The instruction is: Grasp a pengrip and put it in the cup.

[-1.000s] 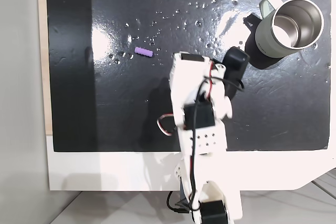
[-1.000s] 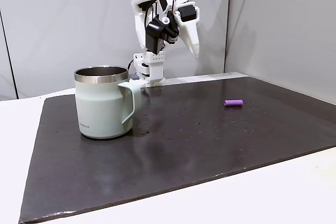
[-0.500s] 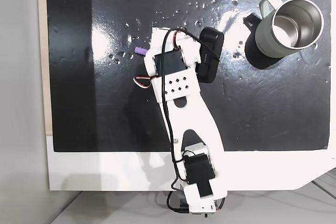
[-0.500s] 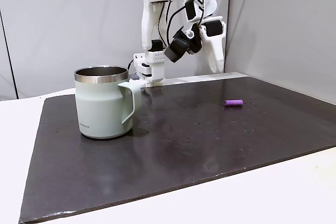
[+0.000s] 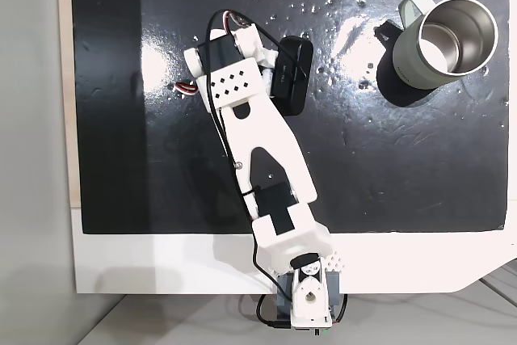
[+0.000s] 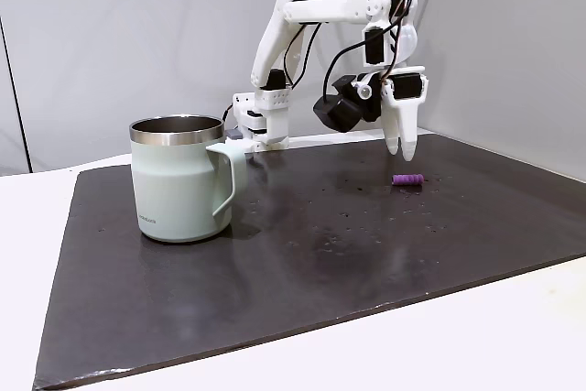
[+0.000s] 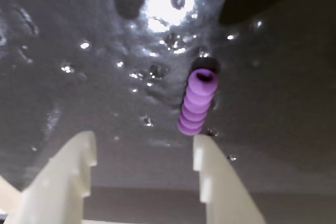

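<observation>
The pengrip [image 7: 197, 103], a small light-purple ribbed tube, lies on the black mat [image 7: 79, 35] just beyond the tip of the right finger [image 7: 218, 182] in the wrist view. My gripper [image 7: 144, 142] is open, with nothing between its white fingers. In a fixed view from the side, the gripper [image 6: 400, 151] points down a little above the pengrip [image 6: 408, 179]. The cup [image 6: 179, 180], pale grey-green with a steel rim, stands upright far to the left there. Seen from above, the cup [image 5: 444, 42] sits at the top right, and the arm [image 5: 242, 111] covers the pengrip.
The black mat [image 5: 404, 167] lies on a white table [image 5: 161, 264] and is speckled with shiny spots. The arm's base [image 6: 261, 121] stands at the mat's far edge. Grey walls [image 6: 110, 34] close off the back.
The arm has swung away from the cup's side and reached out over the pengrip, lowering the gripper towards it. From above, the arm now hides the pengrip. The cup has not moved.
</observation>
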